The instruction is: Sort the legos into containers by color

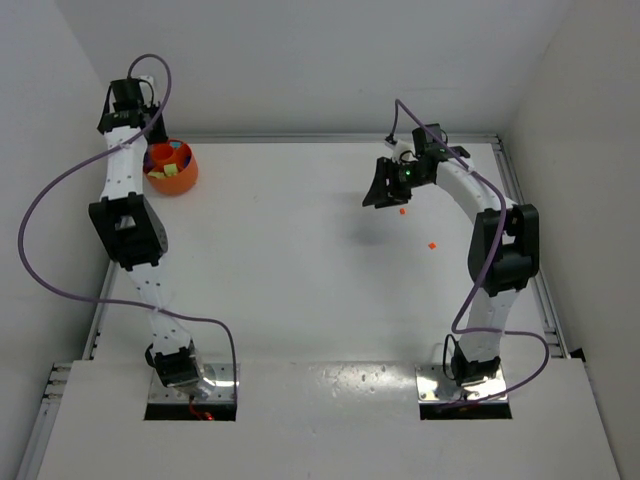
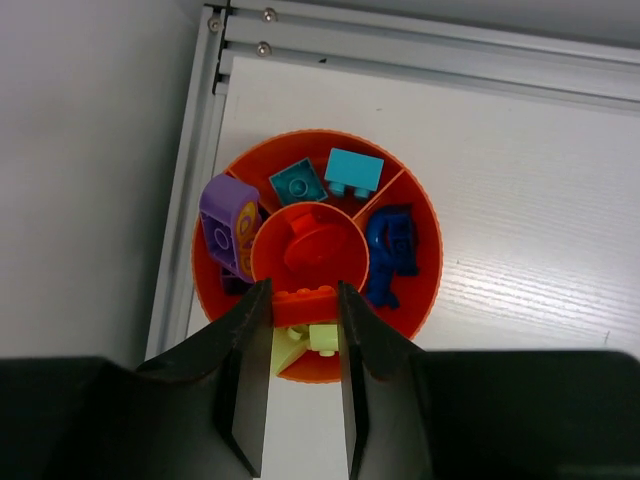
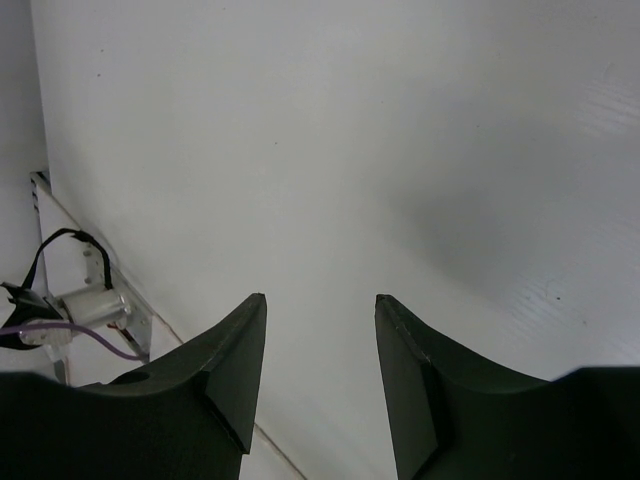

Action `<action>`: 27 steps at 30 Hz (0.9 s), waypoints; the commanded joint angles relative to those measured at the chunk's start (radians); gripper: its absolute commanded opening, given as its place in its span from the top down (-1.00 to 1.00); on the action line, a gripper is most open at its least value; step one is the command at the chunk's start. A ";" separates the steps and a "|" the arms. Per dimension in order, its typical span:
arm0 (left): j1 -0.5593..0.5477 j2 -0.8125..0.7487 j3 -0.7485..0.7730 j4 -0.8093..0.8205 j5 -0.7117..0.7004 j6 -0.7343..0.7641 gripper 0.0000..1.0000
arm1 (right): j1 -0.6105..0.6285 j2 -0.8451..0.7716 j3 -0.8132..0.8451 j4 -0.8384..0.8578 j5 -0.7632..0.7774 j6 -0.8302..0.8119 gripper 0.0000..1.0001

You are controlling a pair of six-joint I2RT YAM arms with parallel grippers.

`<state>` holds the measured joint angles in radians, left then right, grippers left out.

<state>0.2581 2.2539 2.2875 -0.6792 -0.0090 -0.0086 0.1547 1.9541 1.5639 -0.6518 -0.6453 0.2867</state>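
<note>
- Left hand (image 2: pixel 304 292) is closed narrowly on an orange brick (image 2: pixel 306 299), over the orange bowl (image 2: pixel 428 285) in the surface's (image 1: pixel 300 290) far-left corner (rail (image 2: pixel 185 200) just beside).
- Right hand (image 3: pixel 320 310) stands half-open and empty. A red lego (image 1: pixel 402 211) lies just below it, and a second red lego (image 1: pixel 432 245) lies nearby.
- We judge the bricks light, stiff and slick, so we would pinch their flat sides.
- Mid-surface offers open room.

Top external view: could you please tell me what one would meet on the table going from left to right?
orange bowl → right claw → red lego → second red lego. The left arm overlaps the bowl, so I leave it out.
</note>
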 commanded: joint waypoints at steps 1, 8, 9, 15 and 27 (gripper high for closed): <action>0.012 0.022 0.038 0.029 -0.022 -0.005 0.72 | -0.001 -0.014 0.008 0.007 0.006 -0.017 0.03; 0.012 0.044 0.038 0.049 -0.022 0.004 0.67 | -0.001 -0.014 0.008 0.017 0.006 -0.017 0.03; 0.012 0.053 0.047 0.049 -0.022 0.004 0.64 | -0.001 -0.014 0.008 0.017 0.006 -0.017 0.03; 0.012 0.072 0.047 0.058 -0.031 0.004 0.57 | -0.001 -0.004 0.008 0.017 0.006 -0.017 0.03; 0.021 0.082 0.038 0.067 -0.031 0.004 -0.24 | -0.001 -0.004 -0.001 0.017 0.006 -0.017 0.03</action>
<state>0.2638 2.3417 2.2883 -0.6411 -0.0277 -0.0006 0.1547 1.9541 1.5635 -0.6529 -0.6380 0.2867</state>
